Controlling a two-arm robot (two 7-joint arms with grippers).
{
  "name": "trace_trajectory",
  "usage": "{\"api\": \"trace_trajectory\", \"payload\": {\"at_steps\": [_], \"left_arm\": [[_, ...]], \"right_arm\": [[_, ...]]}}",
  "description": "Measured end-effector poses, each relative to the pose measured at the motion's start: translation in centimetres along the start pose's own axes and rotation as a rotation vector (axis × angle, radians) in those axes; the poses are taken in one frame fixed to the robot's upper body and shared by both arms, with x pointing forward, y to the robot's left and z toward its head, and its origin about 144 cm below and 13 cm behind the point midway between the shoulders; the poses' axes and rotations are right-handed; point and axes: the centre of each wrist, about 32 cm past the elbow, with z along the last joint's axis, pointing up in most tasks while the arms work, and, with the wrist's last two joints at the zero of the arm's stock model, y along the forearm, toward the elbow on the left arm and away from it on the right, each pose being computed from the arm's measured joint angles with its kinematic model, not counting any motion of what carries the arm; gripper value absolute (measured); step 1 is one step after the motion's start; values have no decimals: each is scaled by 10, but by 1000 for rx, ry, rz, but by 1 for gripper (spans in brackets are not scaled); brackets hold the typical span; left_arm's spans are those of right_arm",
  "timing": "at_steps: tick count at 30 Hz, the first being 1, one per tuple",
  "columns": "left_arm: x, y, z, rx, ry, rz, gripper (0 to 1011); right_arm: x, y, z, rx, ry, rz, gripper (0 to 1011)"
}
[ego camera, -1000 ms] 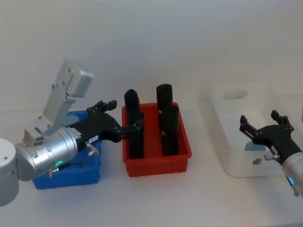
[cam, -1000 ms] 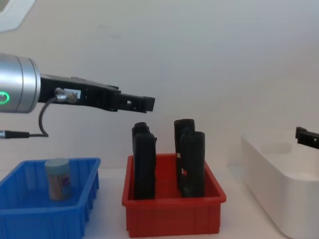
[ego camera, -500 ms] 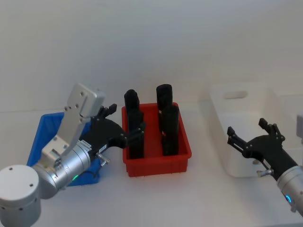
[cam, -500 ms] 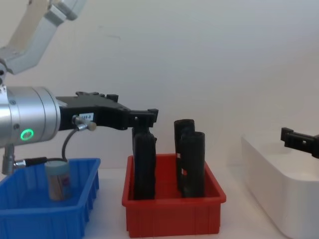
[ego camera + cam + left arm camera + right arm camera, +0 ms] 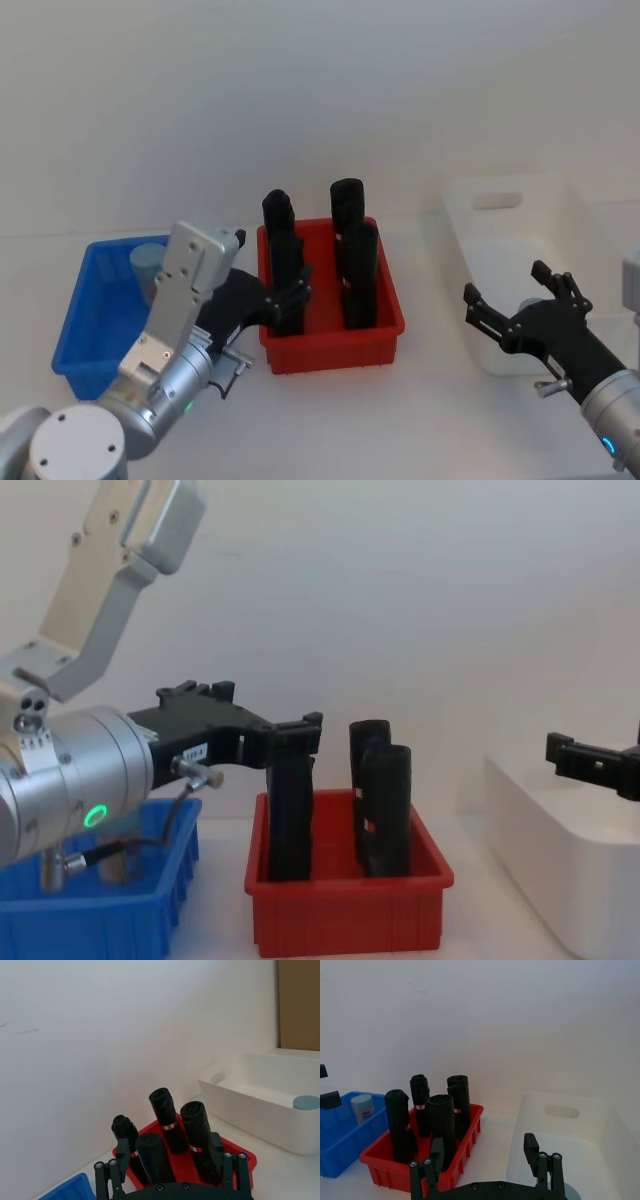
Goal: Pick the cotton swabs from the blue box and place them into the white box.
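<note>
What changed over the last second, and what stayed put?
The left gripper sank slightly and still hangs beside the red bin; the right gripper backed off the white box toward its near edge. Both open, empty. Unmoved: one cotton swabs tub in the blue box, a second tub in the white box.

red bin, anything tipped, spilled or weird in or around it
Nothing stands out. The four black rolls stand upright inside the red bin, with nothing spilled around it. The left gripper is open by the bin's left edge; the right gripper is open in front of the white box.
</note>
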Motion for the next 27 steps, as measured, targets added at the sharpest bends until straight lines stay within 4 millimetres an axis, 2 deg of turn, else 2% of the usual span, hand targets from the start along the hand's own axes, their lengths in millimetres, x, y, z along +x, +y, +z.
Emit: {"api": "trace_trajectory", "payload": {"at_steps": [8,27], "left_arm": [[-13,2,-9,-30,-2,41,1004],[-14,2,-10,-33,-3,46,1004]], "right_arm": [[0,0,0,1,0,1,1002],[0,0,0,2,1,0,1002]]}}
